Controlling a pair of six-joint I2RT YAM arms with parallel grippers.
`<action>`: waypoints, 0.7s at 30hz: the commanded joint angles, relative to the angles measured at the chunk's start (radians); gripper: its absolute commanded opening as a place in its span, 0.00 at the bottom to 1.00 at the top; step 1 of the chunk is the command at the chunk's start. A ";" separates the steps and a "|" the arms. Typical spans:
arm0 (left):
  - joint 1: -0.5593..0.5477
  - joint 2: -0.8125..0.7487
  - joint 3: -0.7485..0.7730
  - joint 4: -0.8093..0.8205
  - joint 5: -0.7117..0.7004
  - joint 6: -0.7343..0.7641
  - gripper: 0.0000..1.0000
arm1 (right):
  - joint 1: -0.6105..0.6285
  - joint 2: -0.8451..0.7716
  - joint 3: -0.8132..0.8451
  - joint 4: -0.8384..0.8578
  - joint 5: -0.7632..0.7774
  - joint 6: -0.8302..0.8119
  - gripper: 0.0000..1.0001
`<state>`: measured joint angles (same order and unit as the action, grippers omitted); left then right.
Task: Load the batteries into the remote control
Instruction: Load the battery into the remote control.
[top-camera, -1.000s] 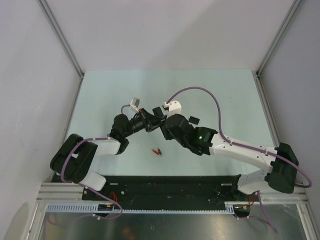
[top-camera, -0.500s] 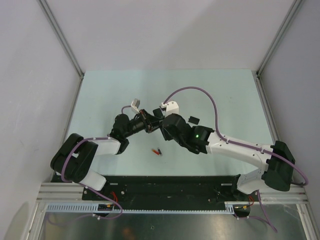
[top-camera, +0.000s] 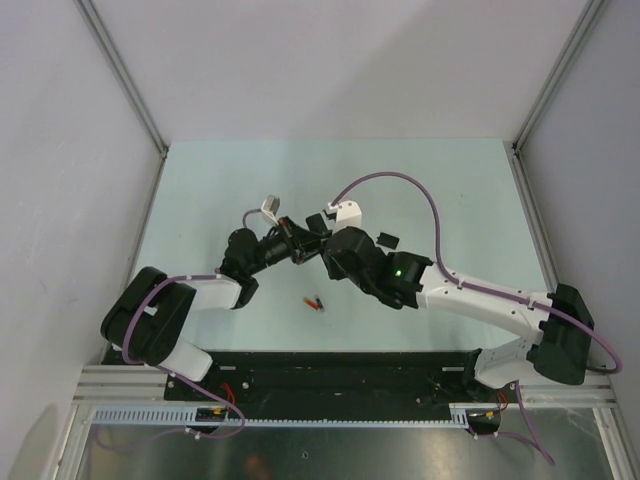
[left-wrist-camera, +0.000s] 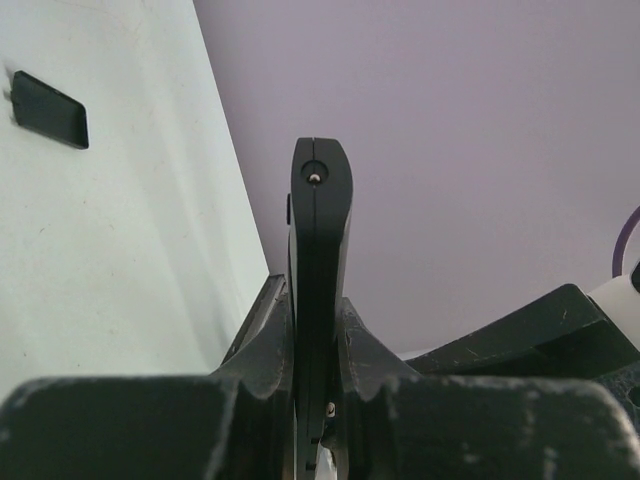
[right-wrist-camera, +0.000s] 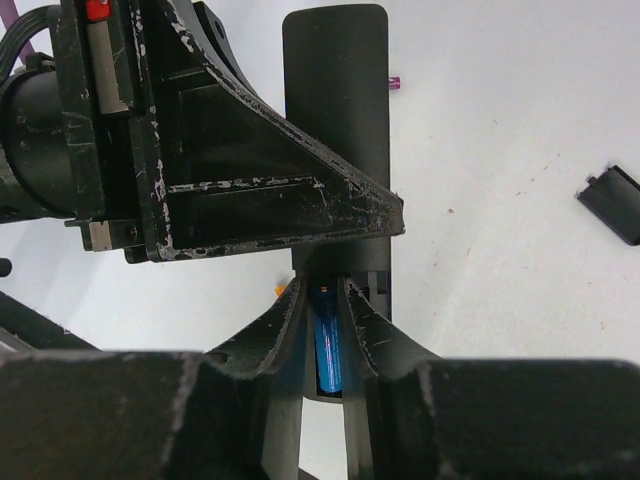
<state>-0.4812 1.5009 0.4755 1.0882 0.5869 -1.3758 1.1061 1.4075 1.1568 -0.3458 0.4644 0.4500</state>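
Blue battery (right-wrist-camera: 327, 345) lies inside parted right gripper (right-wrist-camera: 320, 287); left gripper (left-wrist-camera: 318, 295) clamps remote control (left-wrist-camera: 320, 215).

Remote control (right-wrist-camera: 335, 60): middle hidden behind left gripper (right-wrist-camera: 345, 215), lower part largely behind right gripper (right-wrist-camera: 325, 300); battery (top-camera: 315, 301) lying near it too small to detail.

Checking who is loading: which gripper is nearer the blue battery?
Right. The right gripper straddles the blue battery on the remote control; the left gripper clamps the remote control further along.
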 joint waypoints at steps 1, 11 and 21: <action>-0.017 -0.042 0.051 0.257 -0.012 -0.095 0.00 | 0.029 0.010 -0.008 -0.071 -0.067 0.050 0.22; -0.016 -0.039 0.046 0.268 -0.010 -0.098 0.00 | 0.029 -0.021 -0.005 -0.064 -0.026 0.065 0.32; -0.016 -0.036 0.043 0.272 -0.009 -0.101 0.00 | 0.029 -0.062 -0.006 -0.070 0.020 0.070 0.46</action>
<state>-0.4881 1.5005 0.4751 1.1908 0.5816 -1.4158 1.1297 1.3640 1.1564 -0.3481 0.4812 0.4957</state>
